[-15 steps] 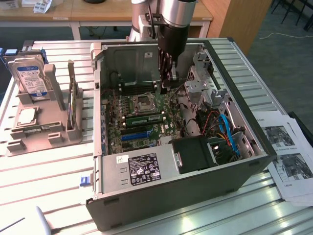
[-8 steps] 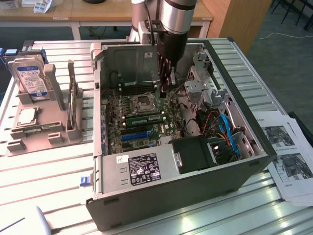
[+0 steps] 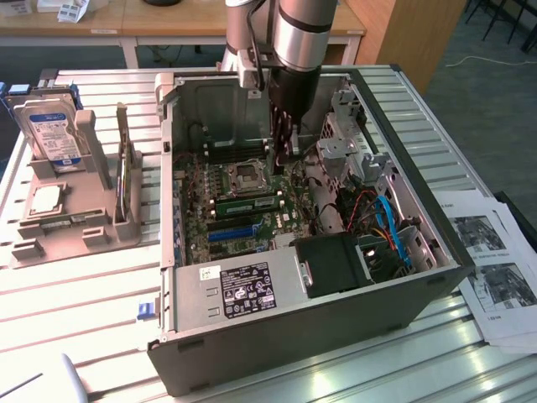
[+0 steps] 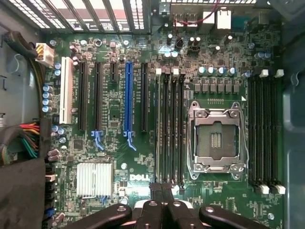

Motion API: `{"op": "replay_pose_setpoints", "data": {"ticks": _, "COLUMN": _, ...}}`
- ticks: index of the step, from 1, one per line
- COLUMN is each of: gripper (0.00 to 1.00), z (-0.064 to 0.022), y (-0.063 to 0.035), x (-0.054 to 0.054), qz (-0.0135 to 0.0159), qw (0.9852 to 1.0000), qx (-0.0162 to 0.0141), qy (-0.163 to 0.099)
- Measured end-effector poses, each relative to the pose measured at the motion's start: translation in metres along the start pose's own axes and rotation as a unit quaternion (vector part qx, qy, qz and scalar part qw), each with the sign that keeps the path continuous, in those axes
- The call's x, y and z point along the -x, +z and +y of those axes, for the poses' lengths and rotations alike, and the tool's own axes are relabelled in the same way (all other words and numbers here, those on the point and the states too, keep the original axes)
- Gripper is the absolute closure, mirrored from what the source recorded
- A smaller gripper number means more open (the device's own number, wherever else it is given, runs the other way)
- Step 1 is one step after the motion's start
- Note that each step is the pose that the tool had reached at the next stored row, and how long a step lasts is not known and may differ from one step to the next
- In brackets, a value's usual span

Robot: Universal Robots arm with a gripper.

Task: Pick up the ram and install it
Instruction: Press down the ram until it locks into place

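One ram point(image 3: 252, 204) stick sits in a slot beside the CPU socket point(image 3: 248, 175); one gripper point(image 3: 284, 151), fingers together, holds nothing above it.

Wooden desks point(image 3: 101, 25), grey carpet floor point(image 3: 487, 92)

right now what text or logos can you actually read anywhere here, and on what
"DELL" on the motherboard, white letters beside the silver heatsink.
Power supply label: white print on black, too small to read.
Hard drive label: blue and white, unreadable.
Printed sheets beside the case: text too blurred.
Green memory stick's label: unreadable.
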State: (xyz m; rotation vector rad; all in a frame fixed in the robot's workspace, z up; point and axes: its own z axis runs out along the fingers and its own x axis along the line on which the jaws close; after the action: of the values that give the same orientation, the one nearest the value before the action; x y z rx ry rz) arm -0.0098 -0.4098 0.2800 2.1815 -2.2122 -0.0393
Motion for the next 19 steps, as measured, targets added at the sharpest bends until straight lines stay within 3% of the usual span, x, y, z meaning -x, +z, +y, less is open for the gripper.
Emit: {"op": "replay_pose_setpoints", "data": {"ticks": 19, "gripper": 0.90, "z": -0.0014, "y": 0.0338, "x": 0.000, "qz": -0.0001, "qw": 1.0000, "qx": 0.0000, "qy": 0.000}}
